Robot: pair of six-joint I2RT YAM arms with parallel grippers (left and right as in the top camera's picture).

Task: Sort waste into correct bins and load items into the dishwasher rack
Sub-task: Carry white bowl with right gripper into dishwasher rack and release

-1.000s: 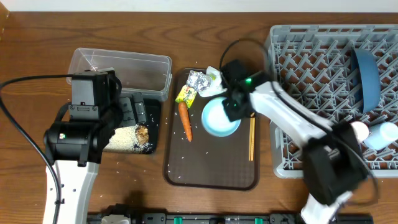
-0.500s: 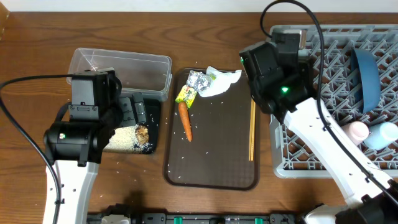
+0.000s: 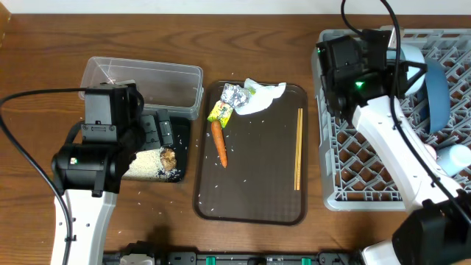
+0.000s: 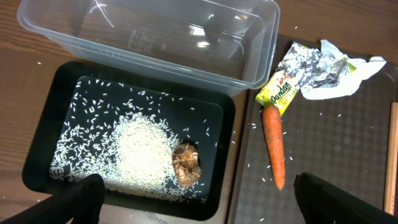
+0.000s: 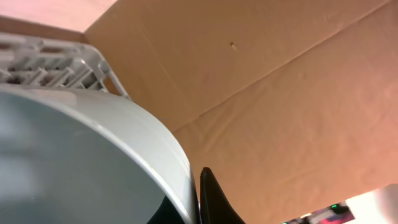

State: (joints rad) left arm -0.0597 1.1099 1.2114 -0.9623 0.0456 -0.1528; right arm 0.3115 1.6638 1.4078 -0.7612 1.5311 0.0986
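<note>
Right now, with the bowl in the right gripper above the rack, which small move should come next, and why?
Probably lower it straight down, then release. The right gripper grips the white bowl by its rim over the far side of the dishwasher rack, beside the standing blue plate; it looks not yet seated.

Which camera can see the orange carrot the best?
The left wrist view. The carrot is whole and large there, lying on the brown tray below the yellow-green wrapper. The overhead view shows it whole too, but smaller. The right wrist view does not show it.
</note>
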